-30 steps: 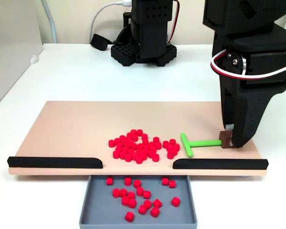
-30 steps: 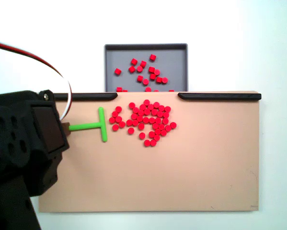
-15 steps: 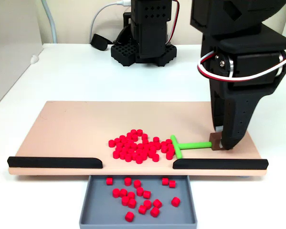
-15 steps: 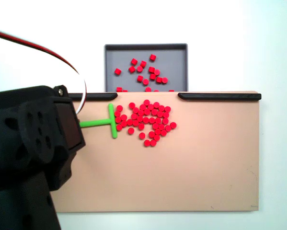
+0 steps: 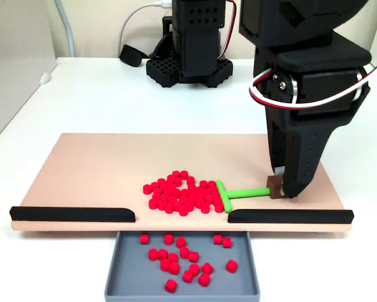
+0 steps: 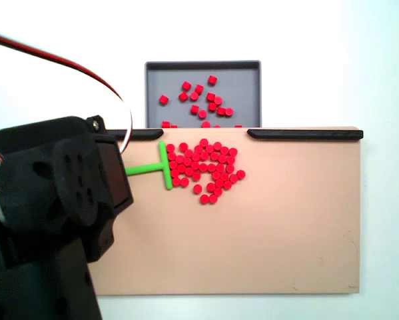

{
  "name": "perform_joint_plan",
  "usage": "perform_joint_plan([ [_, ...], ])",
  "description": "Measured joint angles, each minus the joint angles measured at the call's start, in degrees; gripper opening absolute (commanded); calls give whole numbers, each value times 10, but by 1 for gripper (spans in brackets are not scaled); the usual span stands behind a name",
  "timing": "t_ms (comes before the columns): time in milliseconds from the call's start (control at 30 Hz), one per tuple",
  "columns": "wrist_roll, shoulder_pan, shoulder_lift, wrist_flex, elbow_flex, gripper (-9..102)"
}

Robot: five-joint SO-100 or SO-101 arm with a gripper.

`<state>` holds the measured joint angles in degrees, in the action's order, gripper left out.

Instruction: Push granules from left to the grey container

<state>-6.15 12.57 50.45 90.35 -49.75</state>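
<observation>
My pincer: one, pointing down onto the tan board, closed on the brown end block of one green T-shaped pusher. Pusher crossbar: touching the edge of the granules, one heap of several dozen on the board, just behind the gap between two black strips. Grey container: one, against the board at that gap, holding roughly seventeen granules. A fixed view shows the arm base behind on the white tabletop; in a fixed view my arm covers the pincer's grip, with the pusher emerging beside it.
</observation>
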Motion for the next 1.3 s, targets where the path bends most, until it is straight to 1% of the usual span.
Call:
perform_joint_plan([
  [167, 4, -5, 11, 0, -18, 0],
  [1300, 192, -28, 11, 0, -18, 0],
])
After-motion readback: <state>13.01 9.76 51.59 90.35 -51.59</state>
